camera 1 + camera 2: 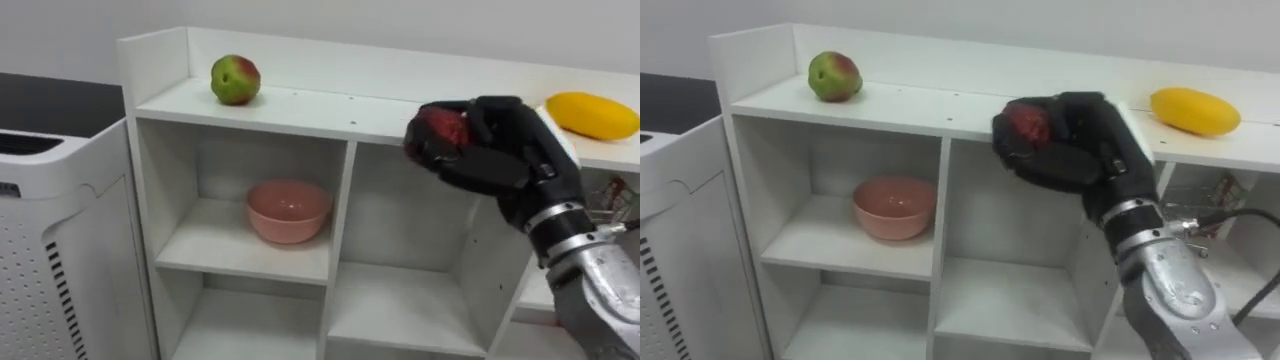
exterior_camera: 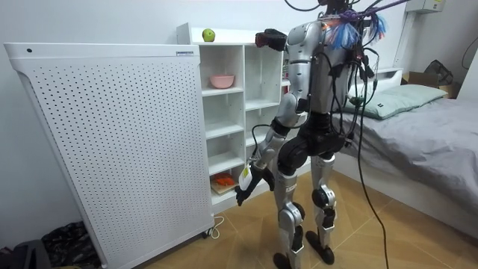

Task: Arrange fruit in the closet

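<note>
A red fruit (image 1: 440, 130) is held in the right hand (image 1: 500, 150), whose fingers are curled round it from the side and below, so that it is cradled securely while carried. The hand is raised to the level of the closet (image 1: 300, 108) top, just in front of its edge and above the middle compartment; this is judged to be an approach to a free stretch of the top board. An apple (image 1: 235, 80) is set at the left end of that board and a yellow fruit (image 1: 592, 115) at the right, well apart, so a gap is left between them for the red one. A pink bowl (image 1: 288, 210) is kept in the upper left compartment. The left hand (image 2: 245, 190) is hung low by the hip, idle; its state cannot be told
</note>
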